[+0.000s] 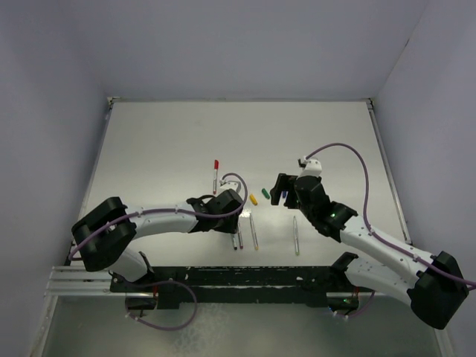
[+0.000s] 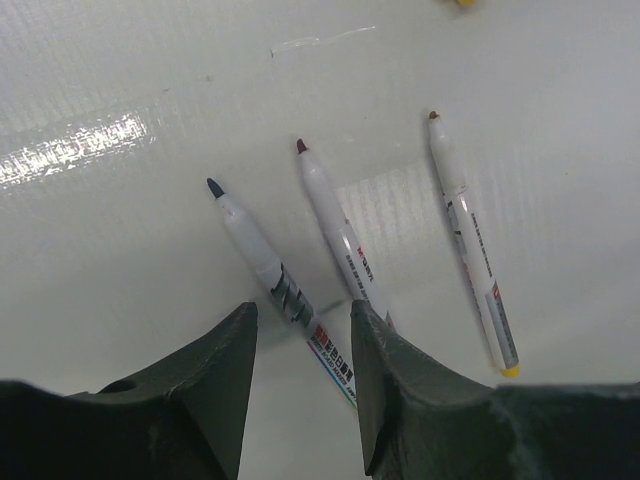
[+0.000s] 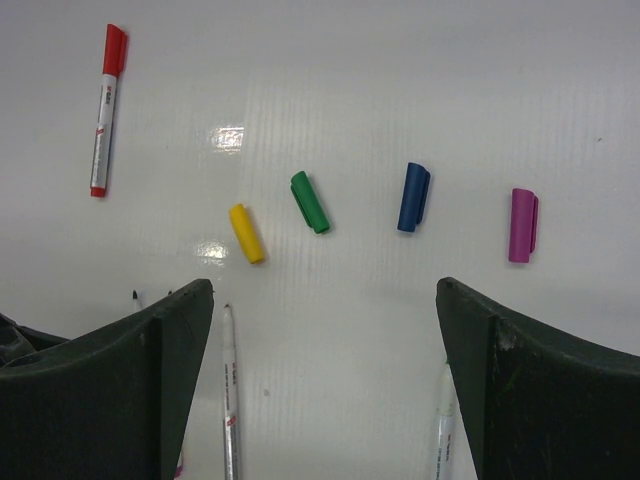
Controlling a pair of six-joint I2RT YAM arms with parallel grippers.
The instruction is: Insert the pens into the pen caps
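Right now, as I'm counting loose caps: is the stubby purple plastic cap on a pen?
No, the stubby purple plastic cap lies alone, no pen in it.

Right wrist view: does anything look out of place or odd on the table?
Only the red-capped pen, lying alone at upper left. The yellow cap, green cap, blue cap and purple cap lie loose in a rough row; nothing looks damaged.

Top view: high behind the near edge, facing down on the whole table (image 1: 163, 141). Wrist views: close above the surface, tilted down. Shared between both wrists: yellow cap (image 3: 246, 232) and the pen nearest it (image 3: 230, 400).
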